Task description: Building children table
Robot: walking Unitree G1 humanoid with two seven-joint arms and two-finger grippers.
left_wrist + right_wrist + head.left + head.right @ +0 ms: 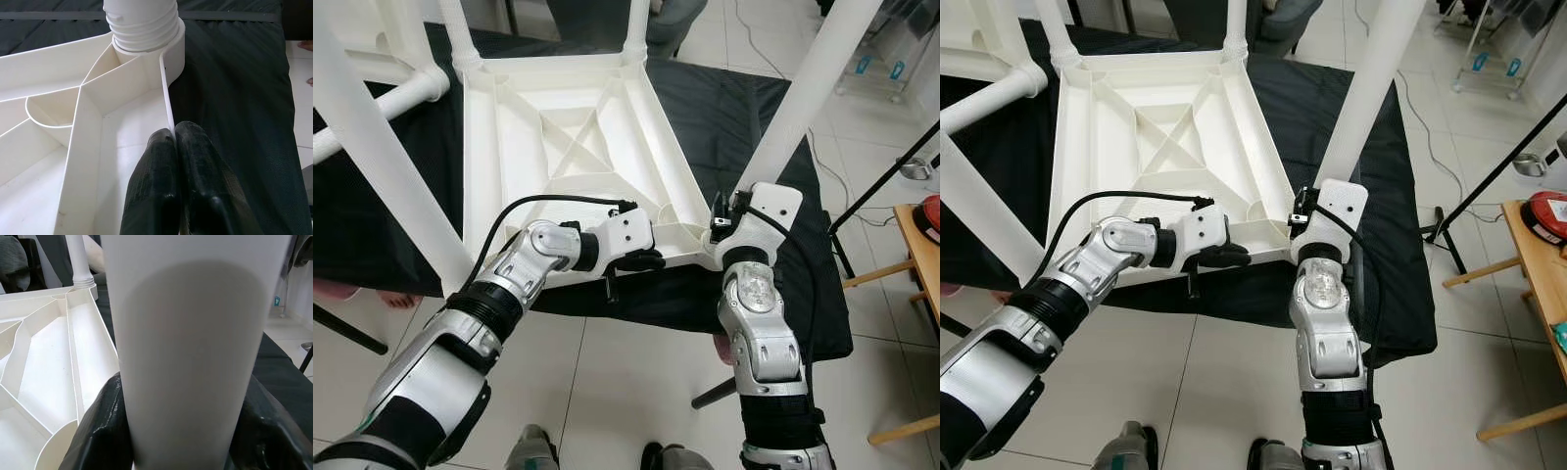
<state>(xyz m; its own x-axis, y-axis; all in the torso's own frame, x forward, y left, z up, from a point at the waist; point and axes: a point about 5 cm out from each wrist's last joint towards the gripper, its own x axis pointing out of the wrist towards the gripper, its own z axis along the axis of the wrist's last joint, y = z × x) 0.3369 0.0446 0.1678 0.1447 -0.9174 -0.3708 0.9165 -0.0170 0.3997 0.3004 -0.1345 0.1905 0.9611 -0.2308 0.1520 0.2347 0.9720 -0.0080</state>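
The white plastic child's tabletop lay upside down on a black cloth spread over a work table, its ribbed underside facing up. Three legs already stood in the other corner sockets. The right gripper had its jaws clamped around the fourth table leg, low down near the corner socket nearest the robot's right. The left gripper had its jaws pressed together on the thin near rim of the tabletop, just beside that same socket, where the leg's threaded end was visible.

The likeliest fault, as I judged it, was cross-threading: the leg leaned away from the robot in the head views, so turning it off-axis could jam the thread or leave the leg crooked. The rim under the left jaws was a narrow plastic wall; if the tabletop twisted with the leg, that pinch could slip off or flex the edge. The cloth beneath offered little friction, so the whole tabletop might slide or rotate. The smooth leg could also spin inside the right jaws instead of tightening.
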